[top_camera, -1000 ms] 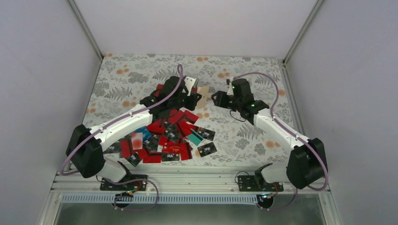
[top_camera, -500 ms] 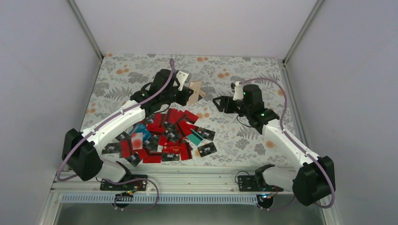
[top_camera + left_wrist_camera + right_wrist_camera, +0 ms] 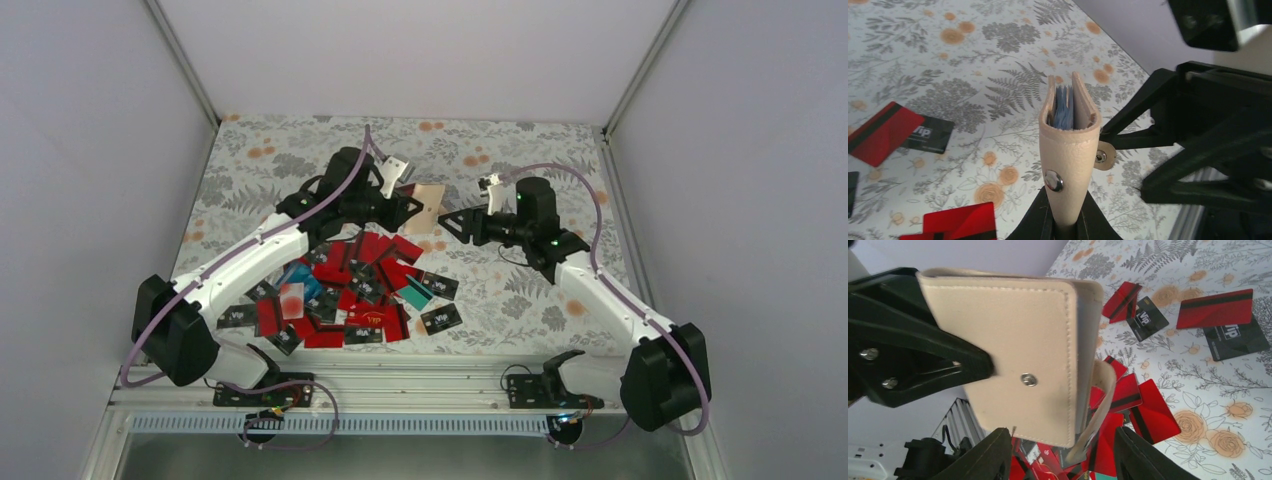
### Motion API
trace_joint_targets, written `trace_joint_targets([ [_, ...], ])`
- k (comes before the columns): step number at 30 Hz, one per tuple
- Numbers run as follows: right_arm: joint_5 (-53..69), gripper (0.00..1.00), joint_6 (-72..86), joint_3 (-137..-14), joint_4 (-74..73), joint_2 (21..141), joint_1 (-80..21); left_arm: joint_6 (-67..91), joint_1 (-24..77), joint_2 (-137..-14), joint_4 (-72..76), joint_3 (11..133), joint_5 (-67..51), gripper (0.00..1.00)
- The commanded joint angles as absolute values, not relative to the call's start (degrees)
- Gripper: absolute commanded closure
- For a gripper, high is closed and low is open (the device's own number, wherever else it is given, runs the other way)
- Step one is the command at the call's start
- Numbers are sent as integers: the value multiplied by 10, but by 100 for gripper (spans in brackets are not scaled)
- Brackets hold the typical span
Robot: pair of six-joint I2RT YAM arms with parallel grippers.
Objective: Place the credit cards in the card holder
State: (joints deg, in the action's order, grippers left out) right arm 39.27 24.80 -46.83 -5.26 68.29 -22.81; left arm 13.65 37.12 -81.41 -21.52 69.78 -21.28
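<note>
A: What stood over the floral table [image 3: 560,170]?
B: 2 arms, the left arm [image 3: 250,262] and the right arm [image 3: 600,290], reached in and met near its far middle. Nearer the bases, the credit cards [image 3: 360,290] lay in 1 loose heap, mostly red, some black, a few teal or blue.
A: And the card holder [image 3: 428,203]?
B: It was off the table, in the air just beyond the heap, between the 2 grippers. The left gripper [image 3: 1065,227] was clenched on 1 edge of it. The tan covers stood nearly closed, with bluish sleeves [image 3: 1064,107] showing in the slot.
A: Did the right gripper [image 3: 1063,455] hold it too?
B: No. Its fingers were spread wide at the holder's lower edge, closed on nothing. The strap [image 3: 1098,405] hung loose between them, and a snap stud [image 3: 1028,379] showed on the cover.
</note>
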Motion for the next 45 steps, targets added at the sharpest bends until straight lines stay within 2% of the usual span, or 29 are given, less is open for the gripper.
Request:
trace_joint_targets([
  [1,374,51,246,-477,-54,701,-230,149,367,-807,-188,712,-262,98],
  [18,271,95,244,-484,-99,710,-229,159,367,-864,-164,716,-302,98],
  [27,202,96,290,-446,-141,739,-224,172,366,-1000,-149,777,-351,98],
  [37,231,96,289,-428,-132,832,-199,179,360,-1170,-163,861,-397,97],
  [42,252,96,278,-429,-136,861,-186,177,355,-1222,-173,881,-394,85],
  [45,270,96,273,-425,-133,876,-182,174,351,-1230,-178,883,-376,69],
])
